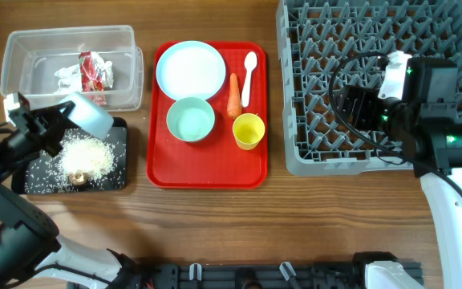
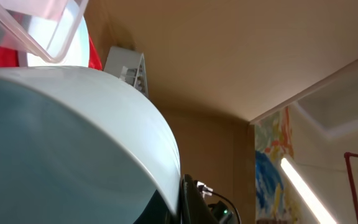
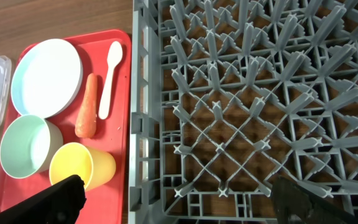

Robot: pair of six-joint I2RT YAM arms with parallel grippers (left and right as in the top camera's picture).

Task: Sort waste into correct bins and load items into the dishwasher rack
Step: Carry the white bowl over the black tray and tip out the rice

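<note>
My left gripper (image 1: 64, 122) is shut on the rim of a light blue bowl (image 1: 87, 115), tipped on its side over the black tray (image 1: 38, 183). White rice (image 1: 83, 154) lies heaped on that tray. In the left wrist view the bowl (image 2: 73, 143) fills the lower left of the frame, with one dark finger (image 2: 192, 204) against its rim. The clear tub (image 1: 70, 38) holds white tissue (image 1: 65, 75) and a red wrapper (image 1: 95, 71). My right gripper (image 3: 179, 194) hangs open over the left half of the grey rack (image 3: 260, 93), holding nothing.
The red tray (image 1: 207, 172) carries a round plate (image 1: 189, 68), a second bowl (image 1: 190, 119), a yellow cup (image 1: 248, 131), a carrot (image 1: 233, 95) and a white spoon (image 1: 249, 76). The rack (image 1: 359, 80) fills the right side. A small brownish bit (image 1: 77, 175) sits in the rice.
</note>
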